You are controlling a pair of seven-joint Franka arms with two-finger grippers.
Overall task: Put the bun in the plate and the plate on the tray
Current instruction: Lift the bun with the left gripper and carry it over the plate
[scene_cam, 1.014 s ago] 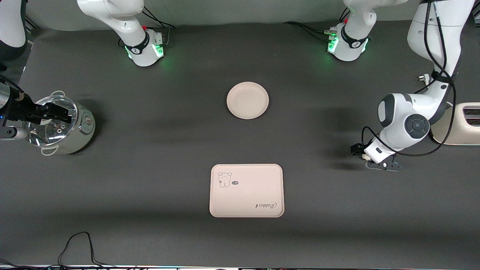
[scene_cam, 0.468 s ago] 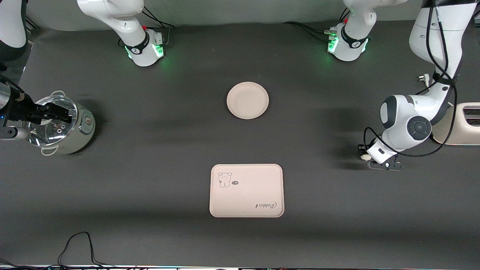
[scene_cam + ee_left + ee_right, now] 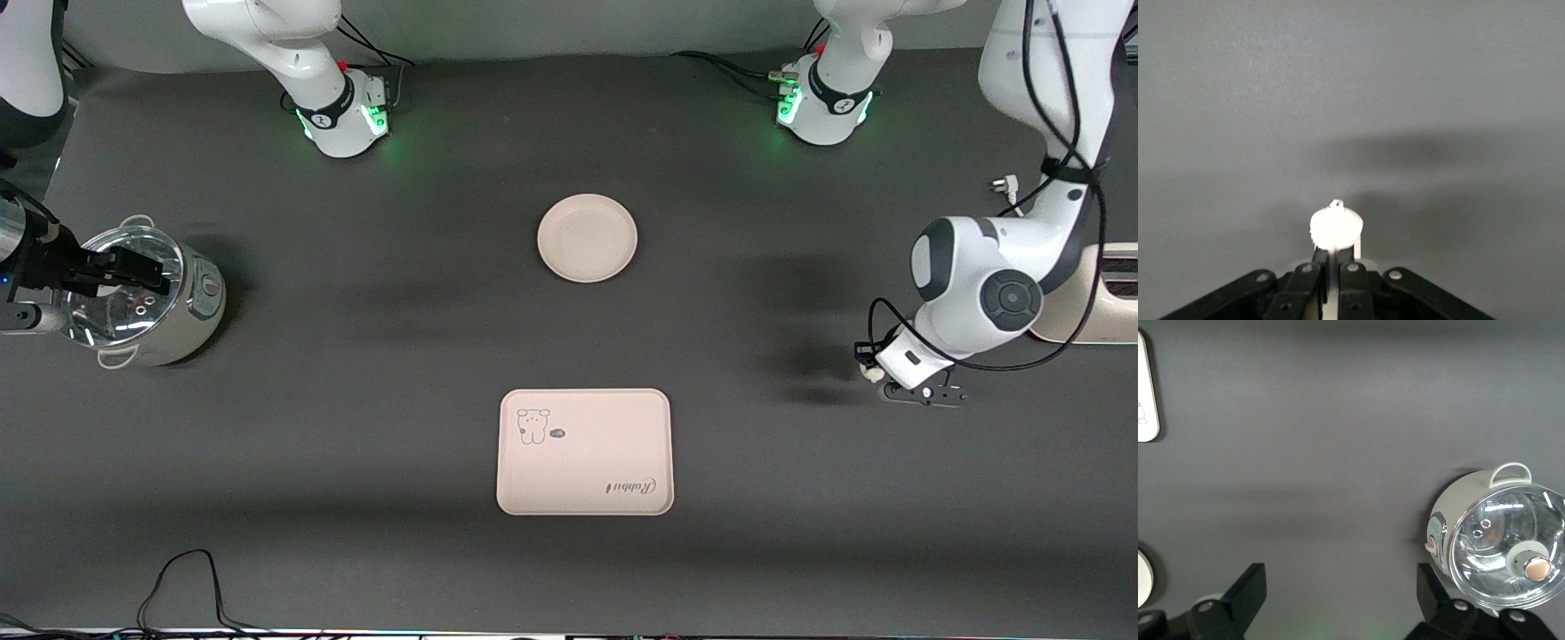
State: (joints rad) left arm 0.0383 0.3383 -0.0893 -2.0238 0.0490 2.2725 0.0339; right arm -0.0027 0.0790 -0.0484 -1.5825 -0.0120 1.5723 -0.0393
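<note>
A: Where is the bun, and what is the left hand's condition?

B: The left hand sits low over the counter toward the left arm's end, its fingers clamped onto the bun. In the left wrist view the bun shows as a bright white lump at the fingertips.

A: And the right hand?

B: The right hand waits over the pot with a glass lid at the right arm's end of the counter. Its fingers stand wide apart and hold nothing.

A: Locate the plate and tray.

B: The plate lies empty mid-counter. The tray lies nearer to the front camera than the plate, well apart from it. A toaster stands at the left arm's end.
</note>
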